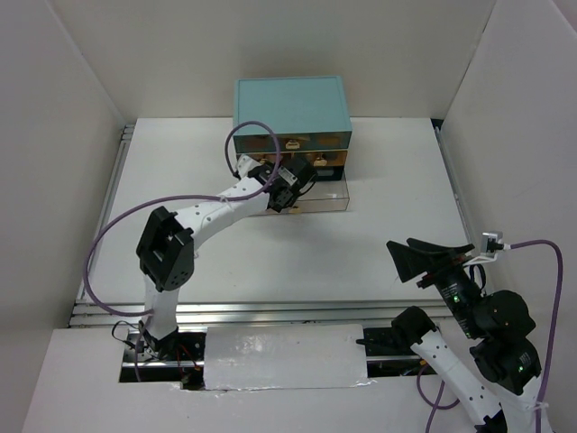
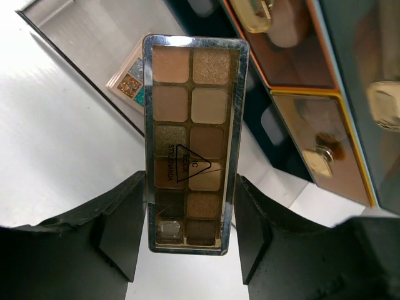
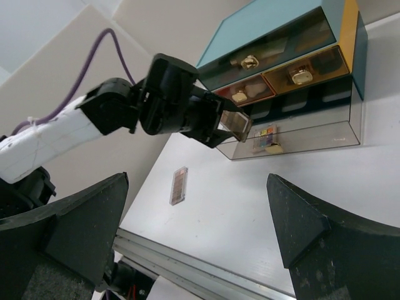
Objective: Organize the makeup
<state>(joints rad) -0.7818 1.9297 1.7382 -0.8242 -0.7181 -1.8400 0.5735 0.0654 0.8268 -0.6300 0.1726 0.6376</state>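
My left gripper point(image 2: 190, 187) is shut on a long rectangular eyeshadow palette point(image 2: 190, 125) of brown and beige shades, one finger on each long edge. It holds the palette point(image 3: 236, 125) over the pulled-out clear bottom drawer point(image 3: 312, 134) of the teal chest point(image 1: 290, 104). A square multicolour palette point(image 2: 128, 84) lies in that drawer. A second rectangular palette point(image 3: 179, 185) lies flat on the white table, left of the chest. My right gripper point(image 3: 197, 206) hangs open and empty over the near right of the table point(image 1: 431, 257), far from the chest.
The chest has three shut upper drawers with gold knobs point(image 3: 299, 76). The left arm point(image 1: 207, 216) stretches across the table's middle to the chest. White walls enclose the table on three sides. A metal rail point(image 1: 270, 313) runs along the near edge.
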